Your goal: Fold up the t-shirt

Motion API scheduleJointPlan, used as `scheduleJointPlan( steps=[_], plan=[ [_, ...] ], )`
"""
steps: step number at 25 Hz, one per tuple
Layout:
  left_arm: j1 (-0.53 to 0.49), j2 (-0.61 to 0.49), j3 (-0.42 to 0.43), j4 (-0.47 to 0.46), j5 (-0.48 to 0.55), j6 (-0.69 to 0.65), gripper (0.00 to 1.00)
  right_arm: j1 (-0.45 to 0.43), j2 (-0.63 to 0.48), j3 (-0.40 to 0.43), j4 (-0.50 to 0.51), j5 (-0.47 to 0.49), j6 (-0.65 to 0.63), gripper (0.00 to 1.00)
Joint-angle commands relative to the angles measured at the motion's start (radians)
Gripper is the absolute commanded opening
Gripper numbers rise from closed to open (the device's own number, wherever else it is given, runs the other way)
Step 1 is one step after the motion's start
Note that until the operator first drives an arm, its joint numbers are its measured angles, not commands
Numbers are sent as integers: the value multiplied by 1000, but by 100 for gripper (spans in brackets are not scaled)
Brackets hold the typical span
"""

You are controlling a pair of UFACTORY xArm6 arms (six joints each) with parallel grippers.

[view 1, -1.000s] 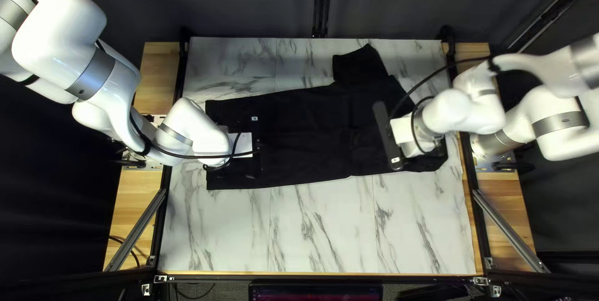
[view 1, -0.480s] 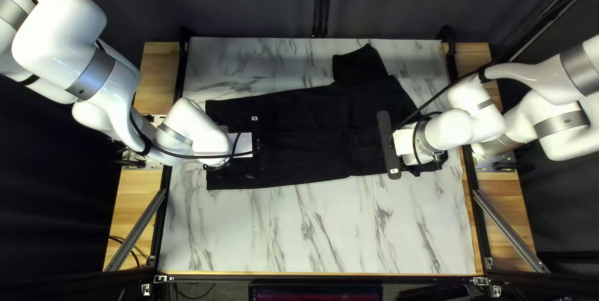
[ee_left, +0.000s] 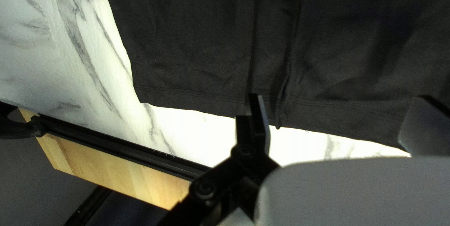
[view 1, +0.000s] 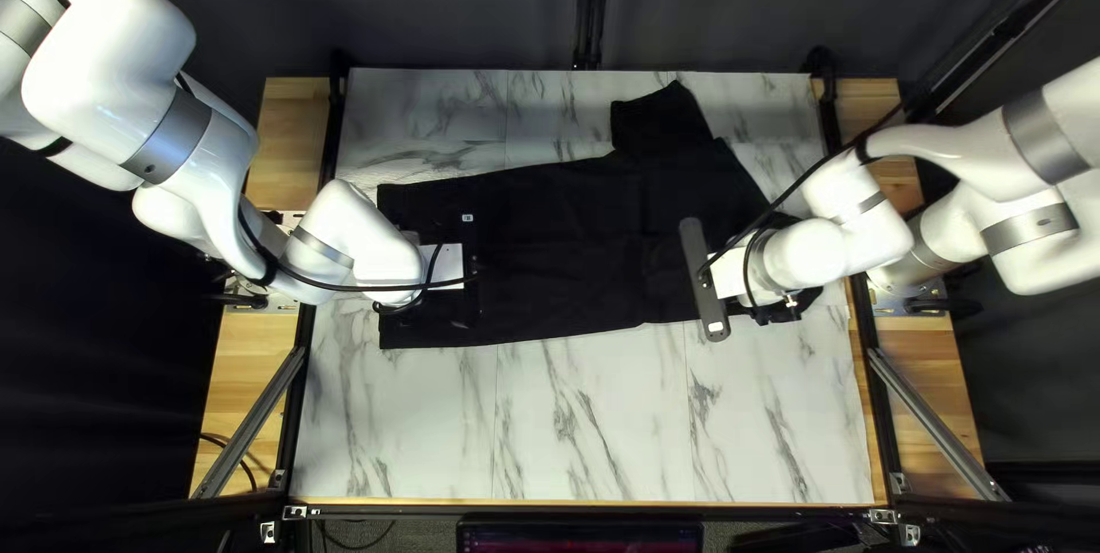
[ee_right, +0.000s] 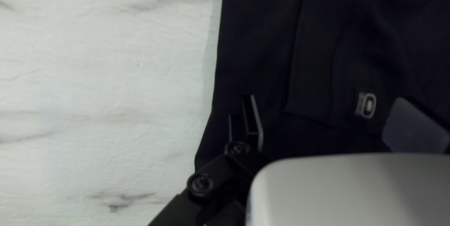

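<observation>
Where the white, grey-veined worktop (view 1: 596, 427) is crossed by the black t-shirt (view 1: 550, 232), marbled surface is left showing on both the far and near sides of the garment. The t-shirt is spread between the two arms, its straight hem (ee_left: 201, 103) turned toward the left arm's base, and a squared flap (view 1: 662, 123) is pointed from it toward the far edge. Beyond the t-shirt, the room is closed off by a dark curtain (view 1: 458, 3). Past both its ends, the worktop is bordered by black rails (view 1: 330, 152) and wooden boards (view 1: 246, 358). Past the near edge, on the near side of the t-shirt, part of a screen (view 1: 579, 538) is seen.

Over the t-shirt's hem end the left hand (view 1: 445, 267) is held released, its fingers spread wide; over the opposite end the right hand (view 1: 730, 276) is held, likewise released. Whether the cloth is touched by either cannot be told.

In the left wrist view, double stitching (ee_left: 159, 90) is shown along the t-shirt's hem, and a raised crease (ee_left: 286, 85) is seen just beside one finger. In the right wrist view, a small pale mark (ee_right: 368, 105) on the t-shirt is revealed between the parted fingers; from above, it is hidden by the right hand and arm.
</observation>
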Motion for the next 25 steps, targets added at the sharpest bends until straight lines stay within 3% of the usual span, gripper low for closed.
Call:
scheduleJointPlan(
  steps=[1,13,25],
  plan=[
    [0,0,0,0,0,0,100,9,36,-27,-22,21,27,3],
    [0,0,0,0,0,0,100,30,42,-47,-25,71,49,0],
    [0,0,0,0,0,0,100,112,-7,-120,13,198,68,0]
  ],
)
